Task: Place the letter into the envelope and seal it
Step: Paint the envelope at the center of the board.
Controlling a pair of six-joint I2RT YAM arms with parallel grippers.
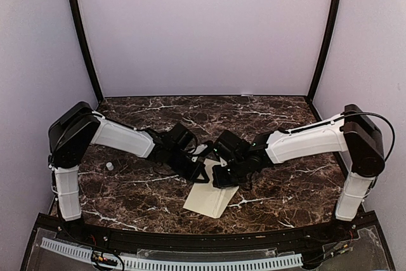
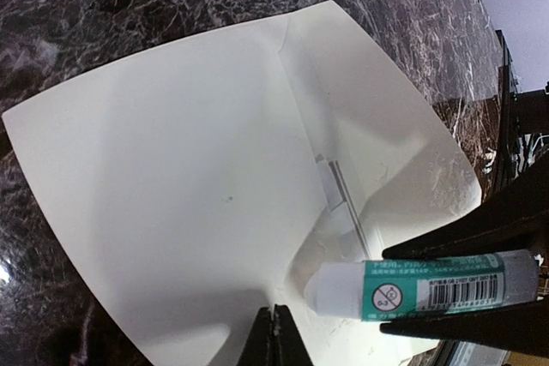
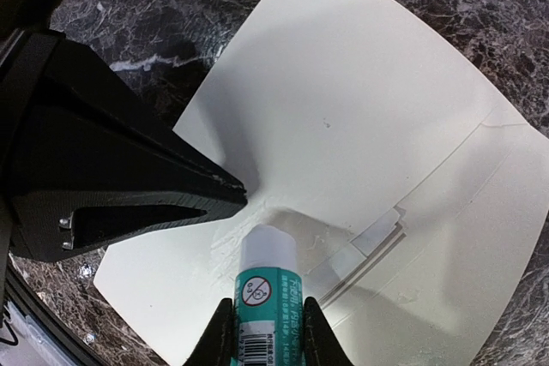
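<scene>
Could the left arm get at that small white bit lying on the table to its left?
Probably yes: the small white bit lies in the open, nothing beside it. But the left tool is shut at the edge of the envelope and would have to open first.

Two matching robot arms. The left arm [image 1: 120,138] and right arm [image 1: 304,144] each have smooth white shells between bulky black joint housings. A thin black cable [image 1: 386,122] loops off the right arm's upper joint. The left gripper [image 2: 274,336] is matte black, its wedge-shaped fingers [image 3: 129,169] tapering to points, one bearing two small silver screws [image 3: 65,223].
</scene>
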